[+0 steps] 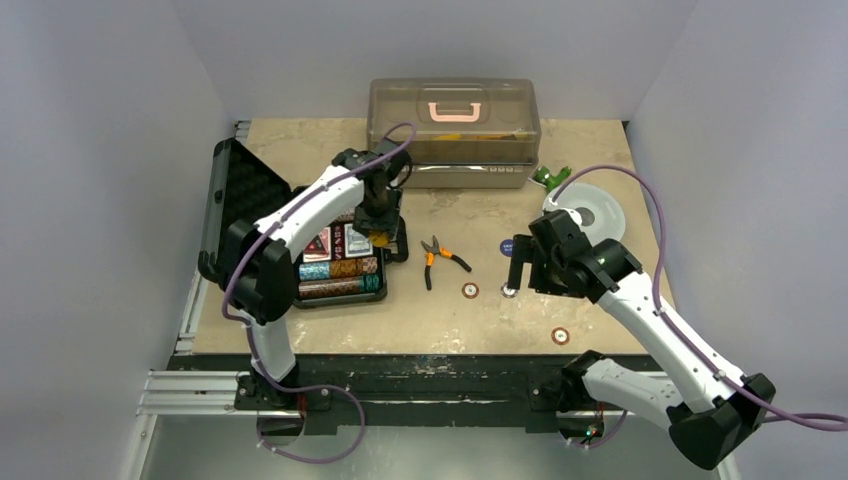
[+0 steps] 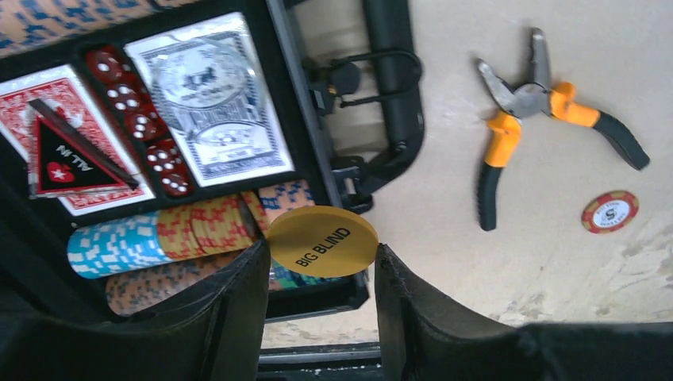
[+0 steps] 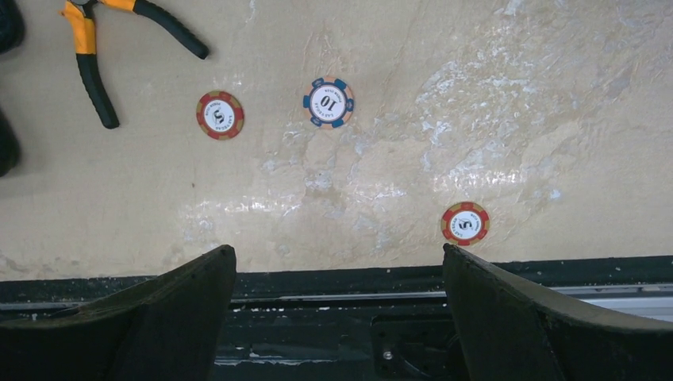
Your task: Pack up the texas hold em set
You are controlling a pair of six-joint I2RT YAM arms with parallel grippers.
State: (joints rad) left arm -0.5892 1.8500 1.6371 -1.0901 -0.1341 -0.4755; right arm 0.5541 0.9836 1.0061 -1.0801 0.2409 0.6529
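The left gripper (image 2: 319,251) pinches a round yellow chip (image 2: 321,238) saying BIG BLIND over the open black case (image 1: 340,300) at the left of the table (image 1: 480,320). The case is full of chips (image 2: 159,234), red dice (image 2: 143,127) and cards (image 2: 210,95). The right gripper (image 3: 337,250) is wide open and empty.

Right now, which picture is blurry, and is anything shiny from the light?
Left wrist: the black fingers up close are fuzzy, the yellow BIG BLIND button is sharp. Right wrist: the table shines pale with glare, the blue chip is crisp. Top external: even light, nothing fuzzy.
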